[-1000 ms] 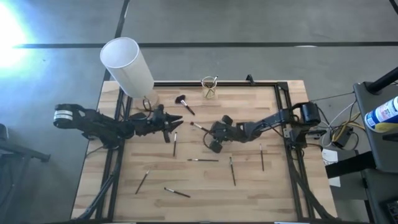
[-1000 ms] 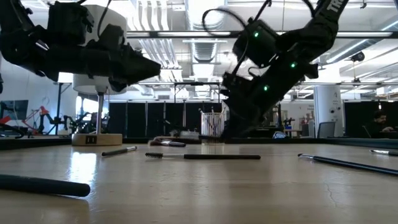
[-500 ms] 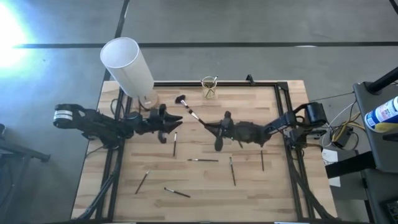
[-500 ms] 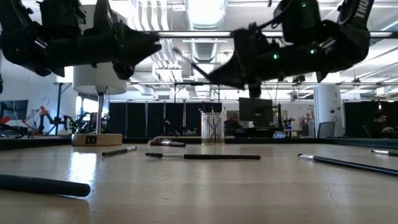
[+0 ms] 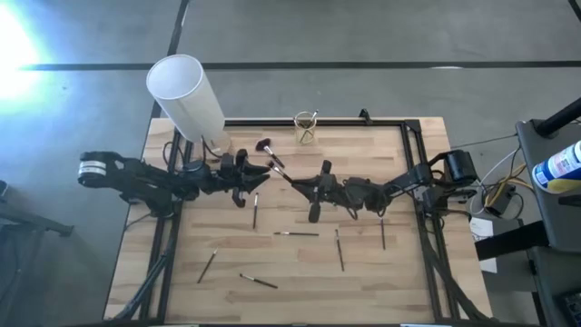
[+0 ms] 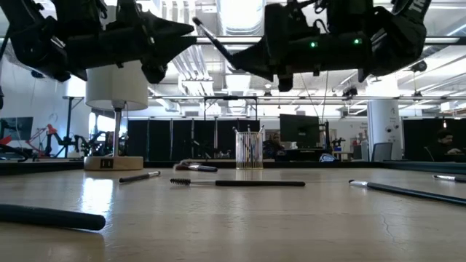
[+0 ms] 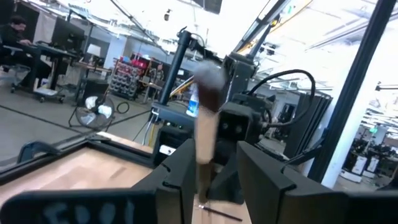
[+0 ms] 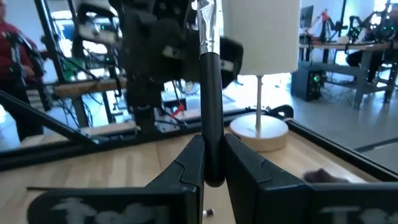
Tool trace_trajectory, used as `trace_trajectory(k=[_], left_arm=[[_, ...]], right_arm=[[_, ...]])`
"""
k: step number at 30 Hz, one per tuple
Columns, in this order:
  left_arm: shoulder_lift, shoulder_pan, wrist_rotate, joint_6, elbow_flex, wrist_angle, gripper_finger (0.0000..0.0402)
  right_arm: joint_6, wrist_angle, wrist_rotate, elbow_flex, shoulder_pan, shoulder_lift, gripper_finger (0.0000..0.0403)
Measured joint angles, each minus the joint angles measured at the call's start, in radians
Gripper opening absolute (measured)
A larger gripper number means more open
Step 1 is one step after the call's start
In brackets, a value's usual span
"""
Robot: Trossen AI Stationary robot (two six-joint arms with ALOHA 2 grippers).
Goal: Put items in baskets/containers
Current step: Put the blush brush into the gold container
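My right gripper [image 5: 313, 188] [image 8: 212, 155] hangs over the table's middle, shut on a thin dark brush [image 5: 290, 175] whose pale tip [image 6: 198, 23] slants up toward my left gripper. My left gripper [image 5: 257, 177] [image 7: 217, 158] is open and level with it. The brush's tip [image 7: 208, 84] shows in the gap between the left fingers; I cannot tell whether it touches them. The glass cup [image 5: 307, 128] [image 6: 249, 149] stands at the far edge with brushes upright in it. A bushy-headed brush [image 5: 265, 146] lies flat to the cup's left. My right gripper pinches the brush's dark handle [image 8: 211, 134] between its two fingers [image 8: 186, 165], close to the handle's blunt end [image 8: 212, 180]. The fingers come level from the table's right. The brush is lifted clear of the table and slants upward toward the table's left.
A tall white cylinder [image 5: 186, 95] on a round base [image 8: 258, 130] stands at the far left corner. Several brushes lie flat on the near half of the table [image 5: 297, 233] [image 5: 339, 250] [image 5: 208, 265] [image 5: 258, 281] [image 5: 382, 232] [image 5: 255, 211].
My right gripper has risen and tipped from pointing down to level, carrying its brush up; the brush's tip has swung upward and toward the left gripper. My left gripper has risen a little and tipped upward, staying open.
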Motion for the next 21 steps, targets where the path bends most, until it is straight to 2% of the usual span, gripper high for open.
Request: trace_trajectory(k=[6,10,16,21], left_arm=[[0.0,0.0,-0.008,-0.001,0.038,-0.05,0.0108],[0.0,0.0,-0.066,-0.006,0.072,-0.127,0.0108],[0.0,0.001,-0.085,0.017,0.097,-0.12,0.0107],[0.0,0.001,-0.115,0.014,0.105,-0.115,0.007]], right_arm=[[-0.023,-0.096,0.004,0.051,0.0,0.002,0.0038],[-0.047,-0.098,0.011,0.065,0.003,0.002,0.0038],[-0.055,-0.125,0.011,0.066,0.004,0.002,0.0038],[-0.072,-0.13,0.029,0.065,0.005,0.002,0.0043]])
